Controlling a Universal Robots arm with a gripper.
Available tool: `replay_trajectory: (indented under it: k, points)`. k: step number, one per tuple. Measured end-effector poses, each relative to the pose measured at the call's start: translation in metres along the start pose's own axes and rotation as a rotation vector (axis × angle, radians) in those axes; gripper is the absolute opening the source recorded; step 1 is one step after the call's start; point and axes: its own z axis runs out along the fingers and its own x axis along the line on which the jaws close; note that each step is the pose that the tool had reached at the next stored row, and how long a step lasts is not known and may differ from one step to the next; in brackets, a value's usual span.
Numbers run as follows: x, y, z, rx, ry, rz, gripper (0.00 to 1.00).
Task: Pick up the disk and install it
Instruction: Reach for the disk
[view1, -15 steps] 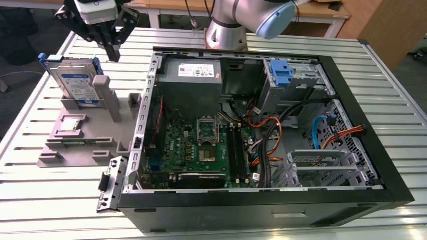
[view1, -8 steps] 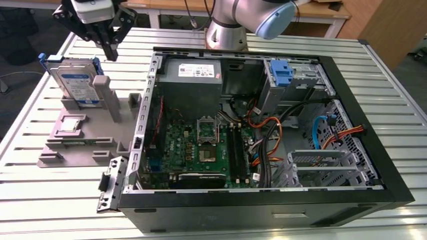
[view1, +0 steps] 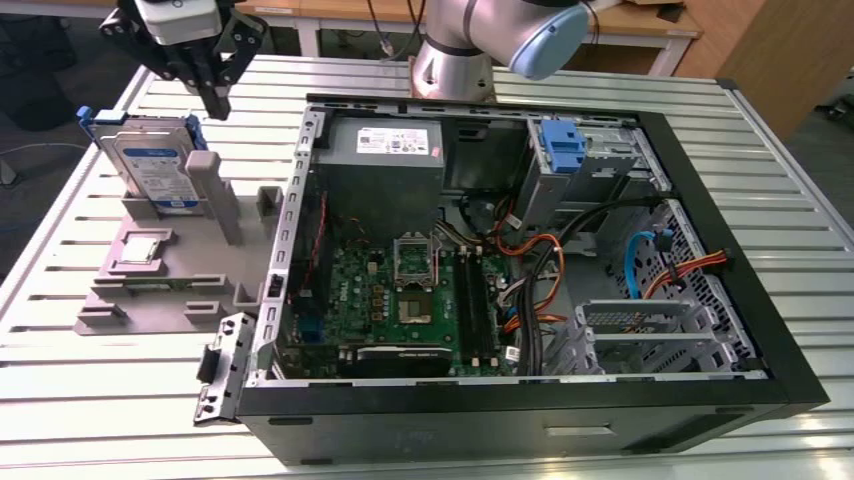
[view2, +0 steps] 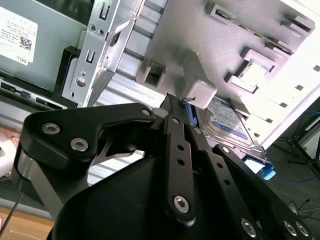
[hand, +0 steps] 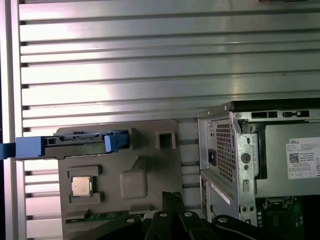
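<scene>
On the slatted worktop (view1: 94, 400) the disk (view1: 151, 170) stands on edge, tool (view1: 214, 102) closed and empty above it; probably stiff, heavyish, shock-shy, so pinch its flat faces up top

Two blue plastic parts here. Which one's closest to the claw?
The disk, upright on the grey fixture outside the case; the blue tab sits inside it.

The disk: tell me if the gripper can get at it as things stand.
Probably yes: the disk stands upright in the grey fixture, top edge bare, with the gripper, jaws shut, close above and nothing between.
</scene>
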Motion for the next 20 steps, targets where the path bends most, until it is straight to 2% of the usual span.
replay_trajectory:
  k: [20]
  points:
    - [0.0211,0.0084,0.0036,0.0001,0.0001,0.000,0.10]
